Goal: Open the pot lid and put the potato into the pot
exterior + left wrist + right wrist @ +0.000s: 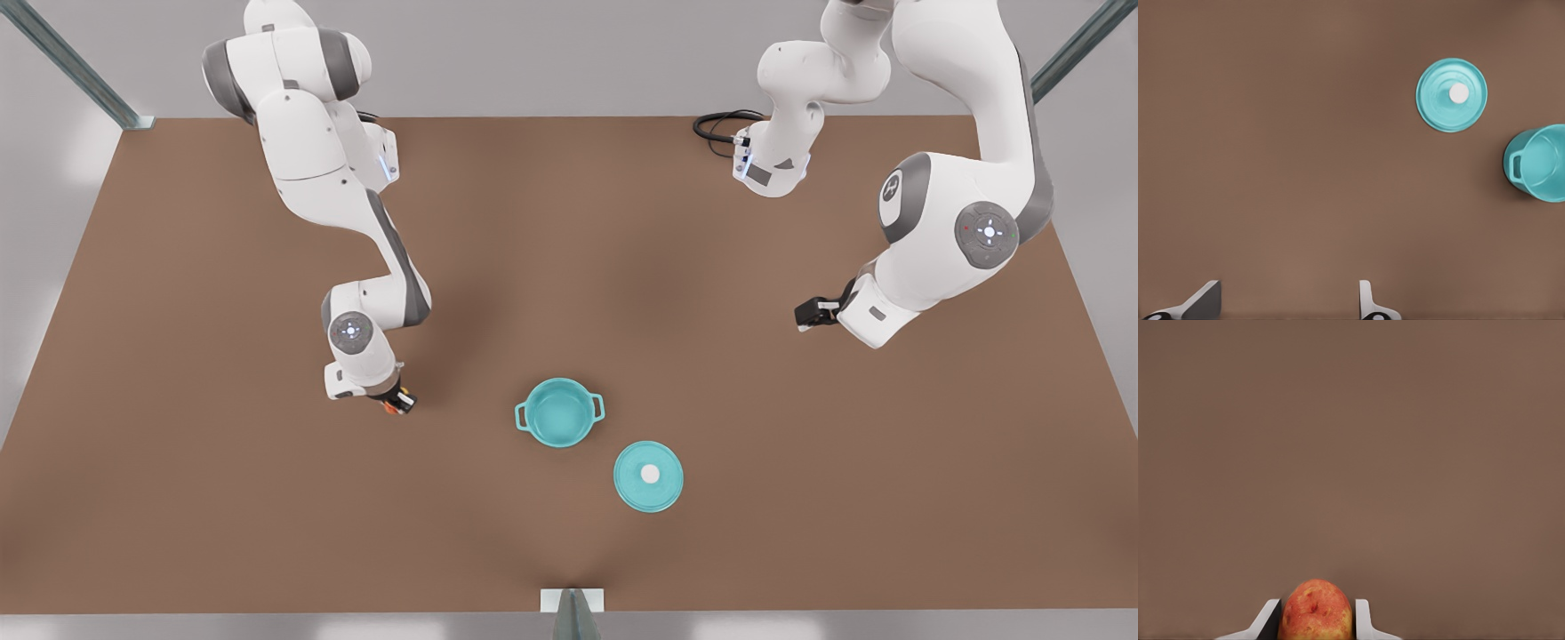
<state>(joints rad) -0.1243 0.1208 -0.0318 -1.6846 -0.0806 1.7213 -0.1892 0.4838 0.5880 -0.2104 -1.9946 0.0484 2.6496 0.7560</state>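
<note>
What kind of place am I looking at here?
Probably a simulated robot test bench, not a real kitchen: a bare brown table with two white arms over it. On it stand only a toy-like teal pot and its lid. The right gripper grips a potato; the left gripper hangs open.

I see pot (559,412) on bench (178,498), near middle, uncovered. Pot lid (648,476) flat on bench just beside pot, toward front view's right and nearer camera, not touching. Right gripper (397,404) well apart from pot, on front view's left; potato (1315,611) sits between its fingers (1361,619). Left gripper (807,316) on front view's right, farther back than pot and lid, well apart from both.
</note>
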